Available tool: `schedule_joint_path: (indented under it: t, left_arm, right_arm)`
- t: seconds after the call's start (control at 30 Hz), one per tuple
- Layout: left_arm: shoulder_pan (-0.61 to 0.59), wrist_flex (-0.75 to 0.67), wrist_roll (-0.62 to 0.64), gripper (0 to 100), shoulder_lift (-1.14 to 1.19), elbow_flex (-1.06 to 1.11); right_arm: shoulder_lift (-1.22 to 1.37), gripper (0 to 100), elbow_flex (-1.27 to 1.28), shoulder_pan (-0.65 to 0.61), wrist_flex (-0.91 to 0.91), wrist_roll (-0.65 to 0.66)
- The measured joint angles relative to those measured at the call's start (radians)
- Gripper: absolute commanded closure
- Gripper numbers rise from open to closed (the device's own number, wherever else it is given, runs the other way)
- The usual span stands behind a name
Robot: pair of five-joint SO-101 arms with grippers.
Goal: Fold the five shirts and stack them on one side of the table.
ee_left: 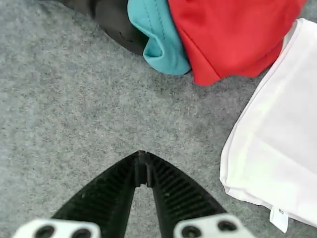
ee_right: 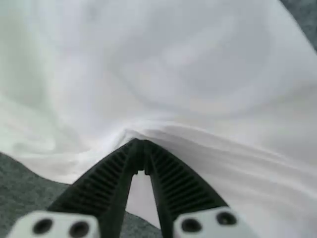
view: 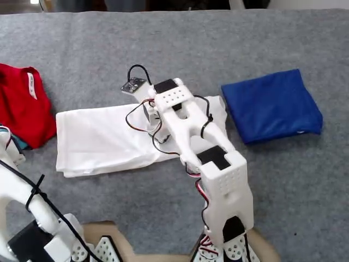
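White shirt [view: 103,139] mid-table, flat, partly folded. Right gripper [ee_right: 142,157] closed, pinching a ridge of its cloth. Folded blue shirt [view: 271,105] just right of it. Red shirt [view: 22,106] at left edge, over teal shirt [ee_left: 158,39]. Left gripper [ee_left: 142,168] closed above bare grey table [view: 163,43], near left. Hem tag [ee_left: 278,218] on white shirt: print unreadable.

The right gripper [ee_right: 141,154], its black ribbed jaws closed tip to tip, pinches a puckered fold of the white shirt [ee_right: 188,74] lying on the grey table cover [ee_right: 20,173].
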Motion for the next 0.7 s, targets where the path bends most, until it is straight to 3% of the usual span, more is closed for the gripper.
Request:
schedule_joint_path:
  t: [0.1,0.2,0.4,0.6,0.7]
  left_arm:
    - [0.000,0.000,0.000,96,0.000,0.000]
    - [0.000,0.020,0.000,89,0.000,-0.006]
    - [0.000,0.052,-0.002,81,0.000,-0.063]
    - [0.060,0.052,-0.002,71,0.041,-0.130]
    - [0.117,0.052,-0.002,71,0.115,-0.147]
  right_arm:
    - [-0.078,98.5,0.000,0.000,0.031,-0.002]
    - [-0.213,98.5,0.009,0.008,0.114,-0.002]
    - [-0.519,98.4,0.012,0.146,0.167,-0.002]
    - [-0.766,98.4,0.041,0.235,0.058,-0.002]
    - [-0.841,98.4,0.127,0.259,-0.054,-0.002]
